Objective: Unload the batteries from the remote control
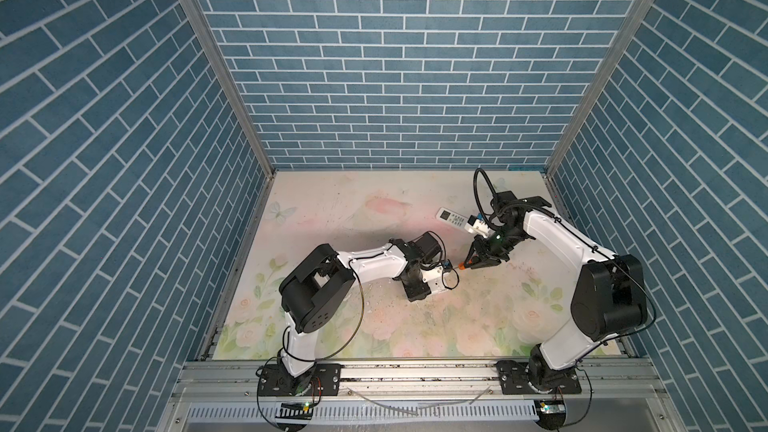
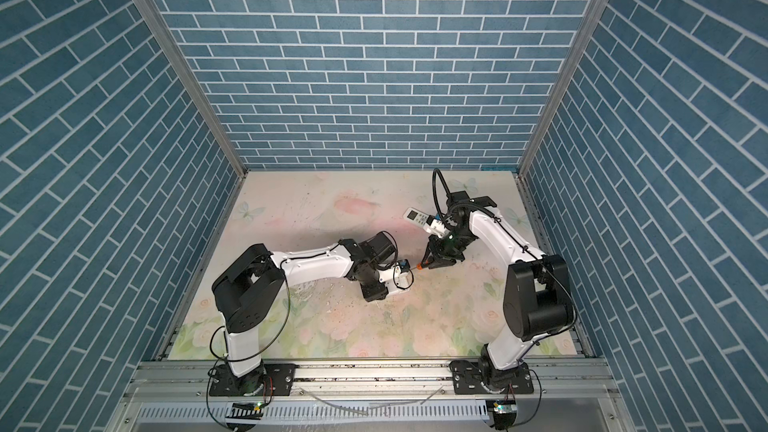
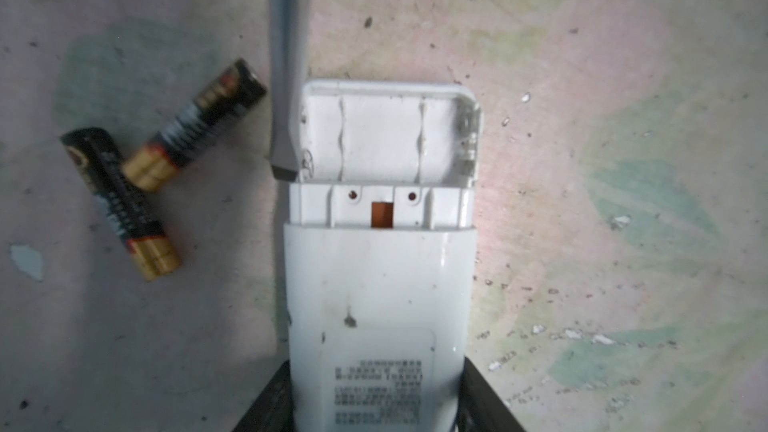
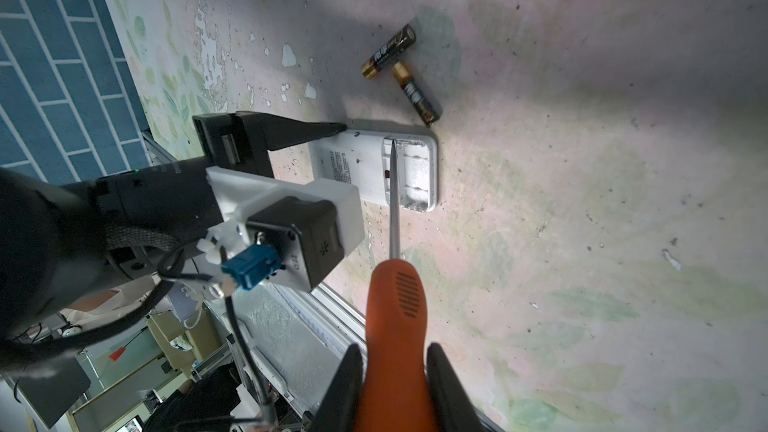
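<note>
– Batteries (image 3: 195,126) lying loose already? Where are they sitting?
– Yep, both black-and-gold cells are resting on the table (image 3: 623,160), touching in a rough T. Calling the remote control's (image 3: 378,284) open end 12 o'clock, they're sitting around 10, just beside it. Its compartment (image 3: 382,139) is gaping open.
– Any brand showing?
– Battery print and the remote's sticker (image 3: 378,388) are coming out too blurry. Left gripper (image 3: 376,392) is clamping the remote's body; right gripper (image 4: 395,380) is squeezing the orange screwdriver (image 4: 395,317), its tip sitting at the compartment wall. Second white remote (image 1: 451,216) is lying toward 1 o'clock of the table in a top view.
</note>
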Available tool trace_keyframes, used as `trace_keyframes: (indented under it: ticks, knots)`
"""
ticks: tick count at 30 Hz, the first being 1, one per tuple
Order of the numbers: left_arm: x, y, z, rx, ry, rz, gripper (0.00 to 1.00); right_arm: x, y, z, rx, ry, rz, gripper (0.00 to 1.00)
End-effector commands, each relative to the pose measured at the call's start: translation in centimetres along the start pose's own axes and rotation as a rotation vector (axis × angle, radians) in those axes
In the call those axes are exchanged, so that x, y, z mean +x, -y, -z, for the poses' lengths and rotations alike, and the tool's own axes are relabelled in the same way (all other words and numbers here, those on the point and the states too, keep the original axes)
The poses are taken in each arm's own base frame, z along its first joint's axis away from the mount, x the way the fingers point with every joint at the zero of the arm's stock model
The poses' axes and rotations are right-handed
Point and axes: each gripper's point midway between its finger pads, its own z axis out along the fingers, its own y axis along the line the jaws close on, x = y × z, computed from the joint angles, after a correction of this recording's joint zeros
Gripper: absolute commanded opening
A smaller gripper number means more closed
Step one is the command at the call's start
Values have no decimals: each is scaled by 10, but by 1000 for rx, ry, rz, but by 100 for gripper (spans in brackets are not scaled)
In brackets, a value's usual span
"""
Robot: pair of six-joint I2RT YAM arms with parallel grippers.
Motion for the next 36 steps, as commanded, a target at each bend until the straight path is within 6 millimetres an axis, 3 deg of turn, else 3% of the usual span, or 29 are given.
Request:
trace_keyframes:
  ticks: [1,13,21,36]
  knots:
    - [42,6,-20,42,-140,43,54,-5,-13,11,-13,25,62,0]
    - [41,6,-17,41,-145,85,54,-4,-7,27,42,80,60,0]
    - [41,7,-10,33,-151,163,55,-11,-2,51,82,187,37,0]
    - [36,8,39,-10,-89,264,56,-23,5,70,87,333,2,0]
